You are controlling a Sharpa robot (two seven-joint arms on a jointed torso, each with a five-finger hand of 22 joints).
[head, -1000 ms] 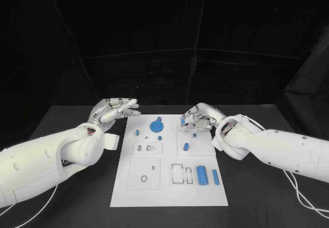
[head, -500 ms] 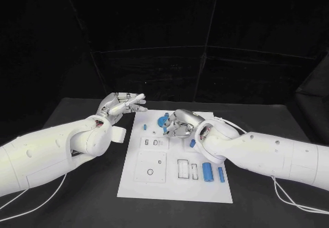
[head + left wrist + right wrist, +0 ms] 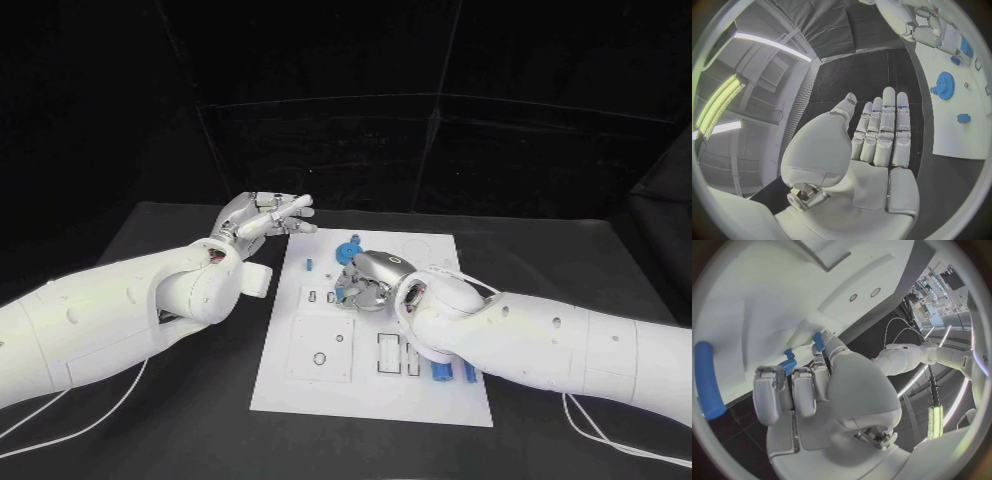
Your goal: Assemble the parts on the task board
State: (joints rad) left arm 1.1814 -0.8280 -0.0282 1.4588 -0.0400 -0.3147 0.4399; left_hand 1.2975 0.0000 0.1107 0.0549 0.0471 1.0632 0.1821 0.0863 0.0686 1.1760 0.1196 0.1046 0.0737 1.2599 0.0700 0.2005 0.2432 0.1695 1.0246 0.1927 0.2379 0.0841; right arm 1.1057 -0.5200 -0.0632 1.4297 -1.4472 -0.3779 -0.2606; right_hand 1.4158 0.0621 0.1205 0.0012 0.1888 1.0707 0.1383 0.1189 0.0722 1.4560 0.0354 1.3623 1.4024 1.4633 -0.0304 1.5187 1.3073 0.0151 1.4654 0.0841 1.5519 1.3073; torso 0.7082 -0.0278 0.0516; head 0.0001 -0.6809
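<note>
The white task board (image 3: 433,405) lies in the middle of the black table. A blue gear (image 3: 349,251) and a small blue peg (image 3: 307,265) sit near its far end. Two blue cylinders (image 3: 438,376) lie at its near right, partly behind my right arm. My right hand (image 3: 371,281) hovers low over the board's middle, just in front of the gear, fingers curled around a small blue part (image 3: 788,362). My left hand (image 3: 265,215) is raised off the board's far left corner. Its fingers (image 3: 886,130) are straight, side by side, holding nothing; the gear (image 3: 944,85) lies beyond them.
Several empty recesses (image 3: 320,350) mark the board's left and middle. White cables (image 3: 613,445) trail over the table at the near right and near left. A long blue cylinder (image 3: 706,380) lies partly behind my right arm on the board (image 3: 767,285).
My right hand has moved left across the board, from its right side to its middle in front of the gear. The left hand has stayed raised. The camera itself has shifted.
</note>
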